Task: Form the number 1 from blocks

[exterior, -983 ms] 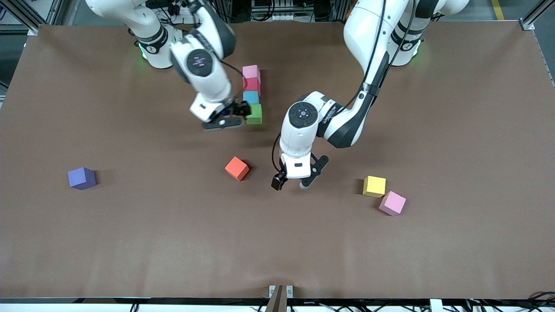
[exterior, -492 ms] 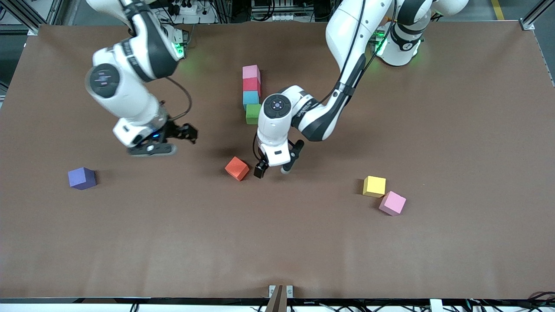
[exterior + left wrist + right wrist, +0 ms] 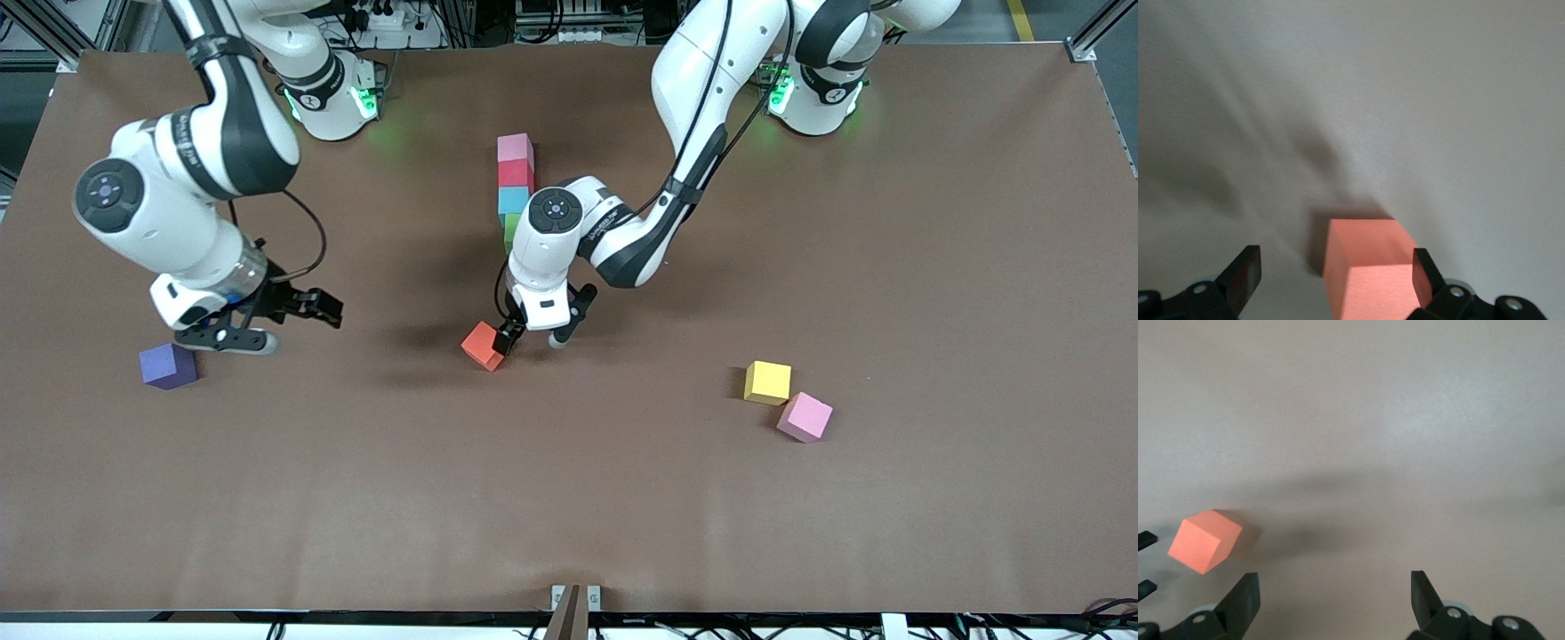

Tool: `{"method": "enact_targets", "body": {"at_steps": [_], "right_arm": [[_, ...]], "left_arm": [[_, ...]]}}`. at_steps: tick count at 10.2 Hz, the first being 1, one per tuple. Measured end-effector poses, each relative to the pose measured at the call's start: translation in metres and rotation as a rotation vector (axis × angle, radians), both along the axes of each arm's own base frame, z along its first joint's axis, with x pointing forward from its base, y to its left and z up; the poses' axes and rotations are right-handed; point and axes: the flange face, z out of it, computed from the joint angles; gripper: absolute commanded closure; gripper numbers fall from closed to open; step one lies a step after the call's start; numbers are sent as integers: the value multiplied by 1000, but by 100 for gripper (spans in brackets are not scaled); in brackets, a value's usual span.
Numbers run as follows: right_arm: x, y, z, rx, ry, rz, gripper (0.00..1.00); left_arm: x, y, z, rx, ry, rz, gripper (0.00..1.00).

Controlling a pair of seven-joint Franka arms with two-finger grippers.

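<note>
Left gripper (image 3: 532, 336): you see it low over the table beside the orange cube, fingers spread wide and holding nothing — in the left wrist view the cube sits between the two fingertips, close to one of them (image 3: 1423, 277).
Orange cube (image 3: 484, 346): it rests on the table, turned at an angle, nearer to the front camera than the column of cubes.
Column: pink cube (image 3: 515, 148), red cube (image 3: 516, 174), light blue cube (image 3: 512, 199) and green cube (image 3: 510, 233) lie in one line touching each other, pink farthest from the front camera, green nearest; the left arm partly hides the green one.
Right gripper (image 3: 289, 322): it hangs over bare table just beside the purple cube (image 3: 167, 365), toward the right arm's end, fingers wide apart and empty.
Second pink cube (image 3: 805, 417): you find it toward the left arm's end, touching a corner of the yellow cube (image 3: 767, 382) and nearer to the front camera than it.
Table (image 3: 933, 267): brown covering.
</note>
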Motion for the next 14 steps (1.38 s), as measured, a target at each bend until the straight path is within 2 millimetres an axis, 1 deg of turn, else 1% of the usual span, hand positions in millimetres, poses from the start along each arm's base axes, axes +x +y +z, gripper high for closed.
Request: {"method": "enact_targets", "body": {"at_steps": [2,4,5,6,8,10,12,14], "right_arm": [[5,-2,-5,-1,5,2,0],[7,-3,-7,-2,7,0,0],[8,-8,-10,-4,11,-9,0],[10,-18,-16,-8,20,-26,0],[14,-34,-31,-16,43,-54,0],[21,-42,-33,-19,40,-70,0],[26,-56,-31,-24,33,-95,0],[29,-67,-34,-29,35,-118,0]], "left_arm": [[4,-4,3,-31,-9,13,0],[5,-4,3,-72,31,59,0],[6,-4,1,-94,59,97,0],[7,-4,-1,-119,85,150,0],[9,-6,-6,-136,100,201,0],[11,-8,-8,-151,82,194,0],[5,-13,-17,-158,66,147,0],[3,-16,-19,-162,43,95,0]]}}
